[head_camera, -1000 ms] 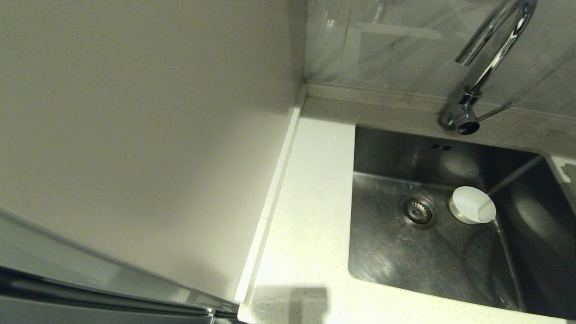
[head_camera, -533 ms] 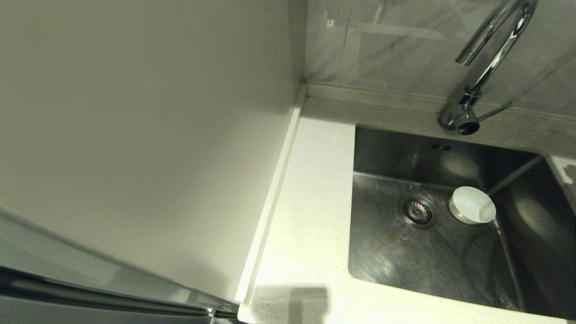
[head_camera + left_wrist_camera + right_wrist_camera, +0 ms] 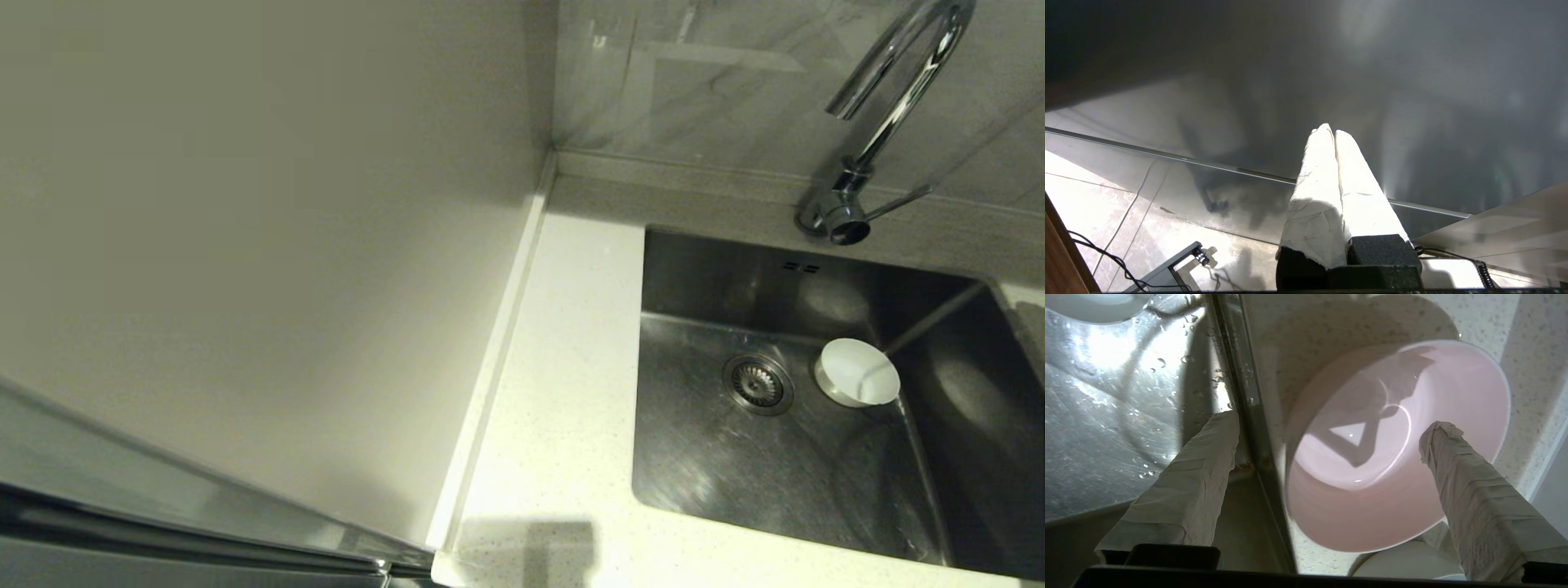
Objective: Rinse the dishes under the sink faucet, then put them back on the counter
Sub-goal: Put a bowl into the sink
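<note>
Sink [image 3: 702, 457] contains one white bowl [image 3: 857, 371], frame right. Right gripper [image 3: 1331, 428] wide open, unloaded, straddling pink bowl [image 3: 1392, 457]. Left gripper [image 3: 1334, 132] closed, empty.

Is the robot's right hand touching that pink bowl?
Cannot tell. In the right wrist view the right hand is open, straddling the pink bowl; one finger overlaps its rim, but neither contact nor gap shows plainly.
</note>
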